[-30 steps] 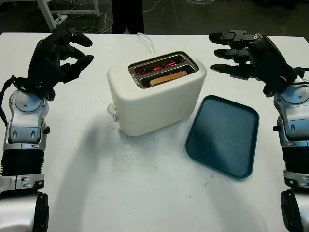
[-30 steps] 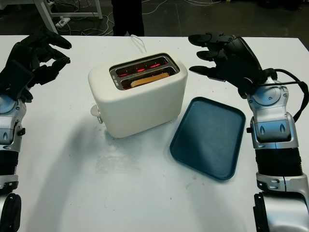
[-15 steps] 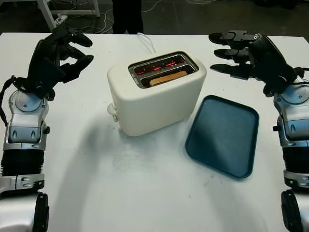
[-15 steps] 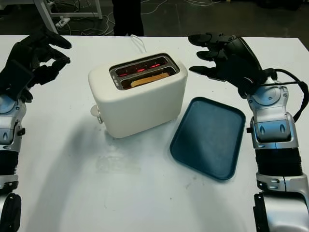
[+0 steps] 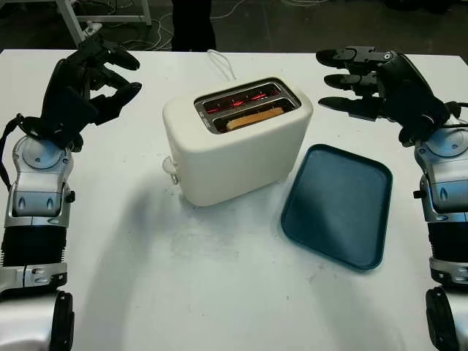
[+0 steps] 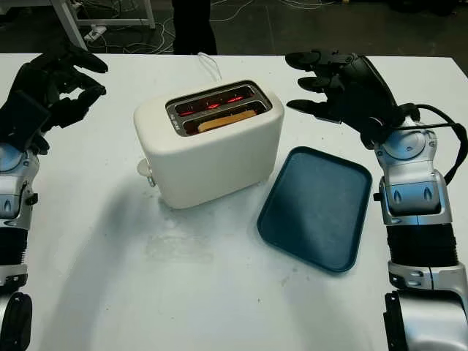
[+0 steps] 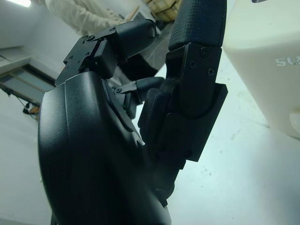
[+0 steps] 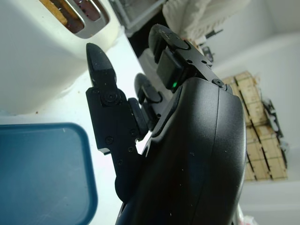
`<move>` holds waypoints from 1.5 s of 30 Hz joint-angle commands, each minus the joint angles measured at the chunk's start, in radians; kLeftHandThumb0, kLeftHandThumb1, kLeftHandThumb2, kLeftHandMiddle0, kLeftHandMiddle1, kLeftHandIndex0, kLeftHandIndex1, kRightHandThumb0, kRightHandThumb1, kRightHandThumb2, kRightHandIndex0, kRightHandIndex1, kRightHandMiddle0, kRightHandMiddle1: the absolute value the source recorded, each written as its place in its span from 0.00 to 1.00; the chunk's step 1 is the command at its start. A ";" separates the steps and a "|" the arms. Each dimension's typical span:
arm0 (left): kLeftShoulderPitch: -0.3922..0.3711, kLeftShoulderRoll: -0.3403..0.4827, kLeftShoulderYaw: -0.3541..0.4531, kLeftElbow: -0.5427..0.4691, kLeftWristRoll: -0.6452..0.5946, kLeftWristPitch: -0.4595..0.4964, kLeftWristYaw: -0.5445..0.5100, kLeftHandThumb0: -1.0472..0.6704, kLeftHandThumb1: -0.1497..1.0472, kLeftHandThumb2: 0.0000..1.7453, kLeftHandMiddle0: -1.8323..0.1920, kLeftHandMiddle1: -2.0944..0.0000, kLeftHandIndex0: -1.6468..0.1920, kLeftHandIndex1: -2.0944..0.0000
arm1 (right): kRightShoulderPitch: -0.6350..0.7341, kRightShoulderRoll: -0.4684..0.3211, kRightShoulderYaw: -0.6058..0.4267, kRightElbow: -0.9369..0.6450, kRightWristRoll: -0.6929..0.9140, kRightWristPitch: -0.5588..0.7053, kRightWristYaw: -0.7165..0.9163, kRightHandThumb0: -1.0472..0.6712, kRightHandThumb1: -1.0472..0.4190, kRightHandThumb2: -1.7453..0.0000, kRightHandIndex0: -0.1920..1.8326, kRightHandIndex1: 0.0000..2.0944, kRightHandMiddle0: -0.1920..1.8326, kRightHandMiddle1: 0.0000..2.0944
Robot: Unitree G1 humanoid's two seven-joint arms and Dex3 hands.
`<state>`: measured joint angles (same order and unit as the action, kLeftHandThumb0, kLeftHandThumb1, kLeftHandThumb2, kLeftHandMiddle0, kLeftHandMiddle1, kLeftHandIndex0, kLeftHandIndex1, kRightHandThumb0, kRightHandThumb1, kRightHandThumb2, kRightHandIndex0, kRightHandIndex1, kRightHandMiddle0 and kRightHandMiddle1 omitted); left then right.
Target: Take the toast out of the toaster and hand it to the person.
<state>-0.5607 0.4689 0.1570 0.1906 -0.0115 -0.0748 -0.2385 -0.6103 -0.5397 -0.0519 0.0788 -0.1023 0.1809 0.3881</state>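
Hovering open right of the toaster (image 5: 238, 142), right hand (image 5: 365, 80) holds nothing. Left hand (image 5: 84, 91), fingers curled and empty, hangs left of it. Toast (image 5: 254, 117) sits in the near slot. Tray (image 5: 338, 205) lies on the desk (image 5: 219, 292).

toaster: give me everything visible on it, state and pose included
The toaster is a cream, smooth-shelled two-slot unit with rounded corners, standing upright on the white table, turned at an angle. Its metal-rimmed slots glow red inside; the toast sits low in the nearer slot. A small knob or lever sticks out of its left end and a white cord leaves its back. The blue tray lies just right of it. Nothing grips it.
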 commanded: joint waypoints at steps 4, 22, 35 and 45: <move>0.005 0.001 0.006 0.001 -0.002 0.001 0.002 0.00 0.89 0.12 0.76 0.30 0.72 0.35 | -0.004 0.004 -0.001 -0.003 0.004 -0.016 -0.008 0.44 0.12 1.00 0.41 0.00 0.39 0.00; 0.009 0.000 0.004 -0.002 0.004 -0.004 0.008 0.00 0.89 0.13 0.76 0.29 0.73 0.34 | -0.003 0.004 0.001 -0.011 0.001 -0.002 -0.010 0.44 0.11 1.00 0.41 0.00 0.39 0.00; 0.008 -0.001 0.002 -0.006 0.006 -0.005 0.010 0.00 0.89 0.13 0.76 0.29 0.73 0.34 | -0.004 0.006 -0.003 -0.010 0.008 0.003 -0.008 0.44 0.12 1.00 0.41 0.00 0.39 0.00; 0.007 -0.005 0.004 -0.006 0.001 -0.003 0.012 0.00 0.89 0.13 0.76 0.29 0.73 0.34 | -0.006 0.002 0.000 0.002 0.005 -0.014 -0.005 0.44 0.12 1.00 0.42 0.00 0.39 0.00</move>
<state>-0.5606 0.4688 0.1573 0.1905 -0.0094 -0.0748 -0.2327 -0.6102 -0.5391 -0.0520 0.0790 -0.1010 0.1806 0.3881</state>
